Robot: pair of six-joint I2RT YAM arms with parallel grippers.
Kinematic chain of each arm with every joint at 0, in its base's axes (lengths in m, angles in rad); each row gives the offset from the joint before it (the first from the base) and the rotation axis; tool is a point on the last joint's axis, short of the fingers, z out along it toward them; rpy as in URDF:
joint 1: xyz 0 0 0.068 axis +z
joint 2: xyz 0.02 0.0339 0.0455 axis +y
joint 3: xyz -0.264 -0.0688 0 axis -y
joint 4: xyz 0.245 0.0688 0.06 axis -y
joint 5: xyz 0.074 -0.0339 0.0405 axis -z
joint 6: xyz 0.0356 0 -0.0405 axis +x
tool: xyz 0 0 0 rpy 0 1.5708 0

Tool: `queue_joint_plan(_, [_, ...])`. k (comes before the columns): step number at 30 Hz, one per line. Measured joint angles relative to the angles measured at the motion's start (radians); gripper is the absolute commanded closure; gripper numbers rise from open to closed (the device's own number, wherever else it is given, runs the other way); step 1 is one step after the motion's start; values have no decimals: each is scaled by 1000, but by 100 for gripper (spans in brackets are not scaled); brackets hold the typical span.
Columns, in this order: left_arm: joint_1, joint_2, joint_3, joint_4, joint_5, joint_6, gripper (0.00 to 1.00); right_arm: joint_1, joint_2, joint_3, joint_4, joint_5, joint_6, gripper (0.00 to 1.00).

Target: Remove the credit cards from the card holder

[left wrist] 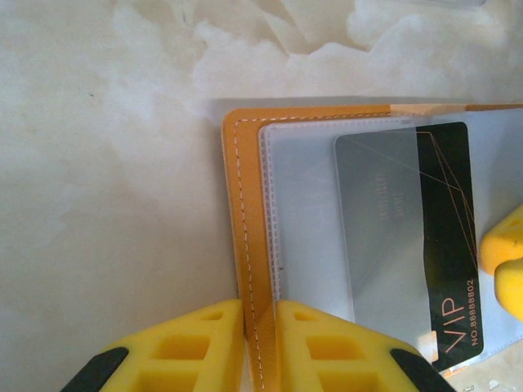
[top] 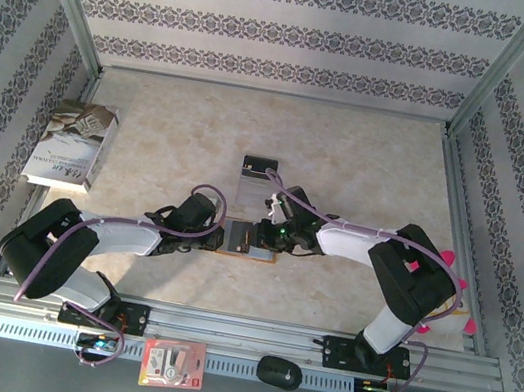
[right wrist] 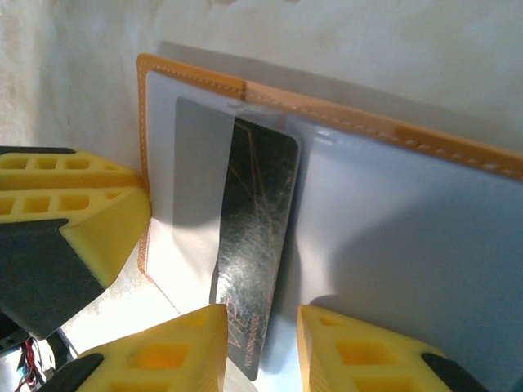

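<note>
- Tabletop: your work sits in its middle, just near of the clear stand.
- Left pincer: clamped on the holder's left stitched border, so you have an anchor there.
- Right pincer: jaws apart, straddling the card's bare black end, not closed on it.
- Holder: lies open between the two pincers. It looks like thin, floppy leather with soft frosted pockets. I judge it will drag along with the card unless you pin that border.
- Card: black, half under a frosted pocket, half bare. Likely stiff, light and slick, so pinch the bare end across both faces and pull straight along the pocket. A skewed pull probably jams it or lets it slip.
</note>
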Motion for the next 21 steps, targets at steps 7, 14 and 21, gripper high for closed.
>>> queue_joint_plan(7, [0,8,0,1,2,0,83,-7,25,16,8,-41,-2,71])
queue_joint_plan(14, [0,11,0,4,3,0,82,0,53,36,16,-60,-7,70])
queue_joint_plan(21, [0,12,2,3,3,0,83,13,64,46,21,-61,-10,92])
